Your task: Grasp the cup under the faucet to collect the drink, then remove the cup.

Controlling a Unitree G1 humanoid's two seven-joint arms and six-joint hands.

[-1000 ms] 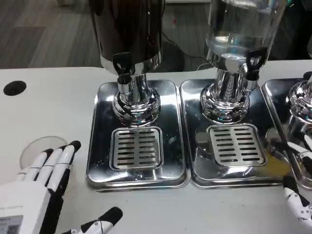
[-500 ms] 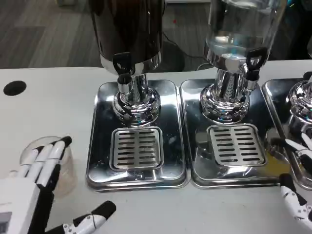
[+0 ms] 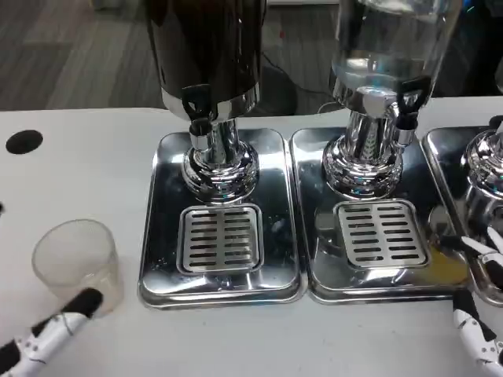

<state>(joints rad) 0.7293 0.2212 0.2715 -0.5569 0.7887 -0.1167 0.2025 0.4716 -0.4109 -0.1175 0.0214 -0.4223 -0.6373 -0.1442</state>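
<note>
A clear plastic cup (image 3: 76, 261) stands upright on the white table, left of the left drip tray (image 3: 165, 236) and well away from the black faucet (image 3: 196, 106) of the dark dispenser. Of my left hand (image 3: 49, 335) a single white and black finger shows at the bottom left; its black tip hovers higher than the cup, only overlapping its lower front in view, and nothing is gripped. My right hand (image 3: 478, 302) is at the bottom right edge, fingers apart over the front corner of the right tray, holding nothing.
A clear dispenser with its own black faucet (image 3: 410, 98) stands on the second steel tray (image 3: 314, 259). A third chrome base (image 3: 489, 161) is at the right edge. Both trays have slotted grates. A black hole (image 3: 23, 141) marks the table's far left.
My left hand has moved up and left, mostly out of the picture, uncovering the cup, which stays in place. The right hand has barely shifted.
</note>
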